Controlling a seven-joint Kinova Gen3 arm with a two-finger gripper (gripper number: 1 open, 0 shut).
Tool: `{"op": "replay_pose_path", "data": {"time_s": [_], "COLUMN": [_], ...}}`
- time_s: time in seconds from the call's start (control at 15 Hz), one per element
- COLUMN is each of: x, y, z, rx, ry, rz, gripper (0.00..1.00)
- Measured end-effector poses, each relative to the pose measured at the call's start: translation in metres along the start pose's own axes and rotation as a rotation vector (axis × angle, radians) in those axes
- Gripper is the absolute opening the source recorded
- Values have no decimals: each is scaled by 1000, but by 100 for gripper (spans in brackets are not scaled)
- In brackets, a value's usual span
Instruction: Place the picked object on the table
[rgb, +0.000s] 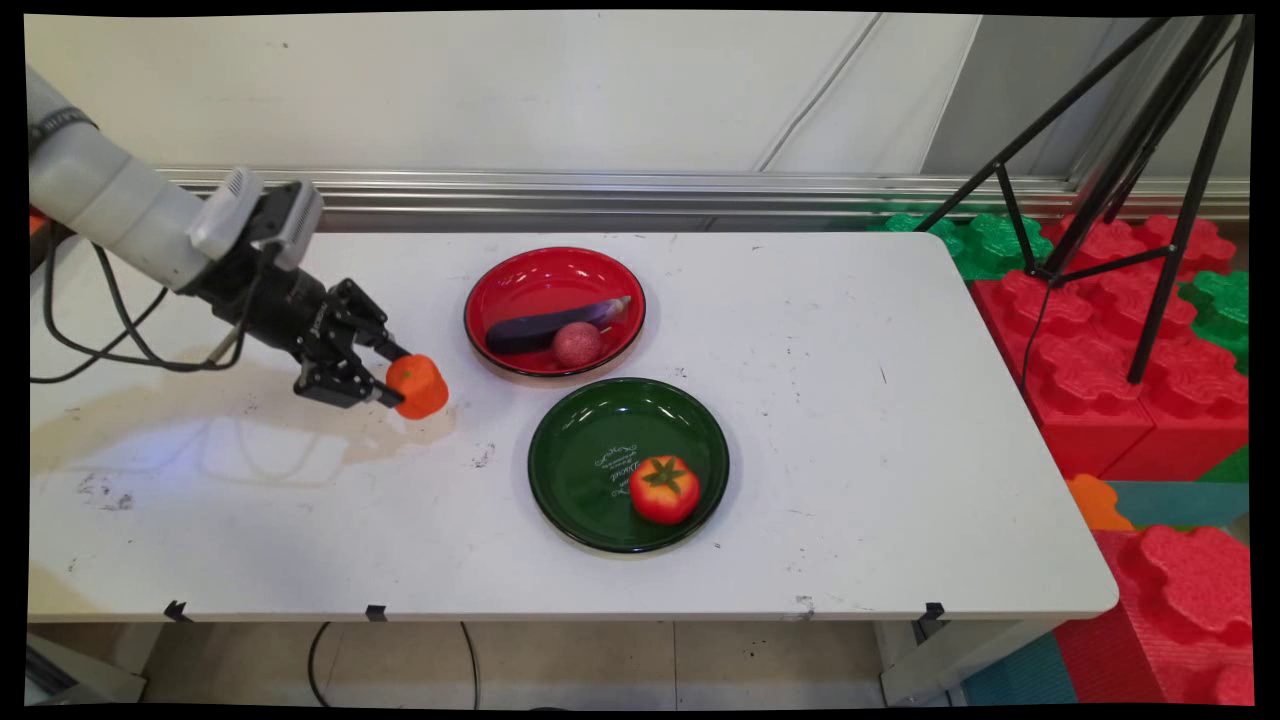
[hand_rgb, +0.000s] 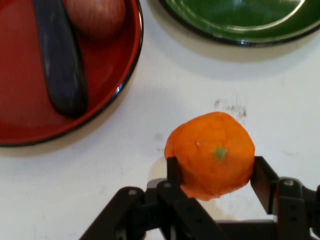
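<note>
White table (rgb: 850, 400) fills my view; I see my gripper (rgb: 396, 378) (hand_rgb: 215, 175) clenched on an orange (rgb: 418, 386) (hand_rgb: 211, 155) at the left, near the red plate (rgb: 500, 285) (hand_rgb: 115, 80) holding an eggplant (rgb: 545, 325) (hand_rgb: 60, 60), with the green plate (rgb: 580, 450) (hand_rgb: 235, 20) beyond.

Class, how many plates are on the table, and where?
2: the red plate toward the table's far side, the green plate just in front of it, nearer the camera.
</note>
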Motion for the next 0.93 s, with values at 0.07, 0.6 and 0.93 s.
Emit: {"op": "replay_pose_path", "data": {"time_s": [0.07, 0.6, 0.93], "x": [-3, -21, -26], "y": [-1, -4, -7], "z": [5, 31, 33], "rx": [-2, -13, -6], "ry": [-11, -51, -47], "rz": [-4, -26, -41], "gripper": [0, 0, 100]}}
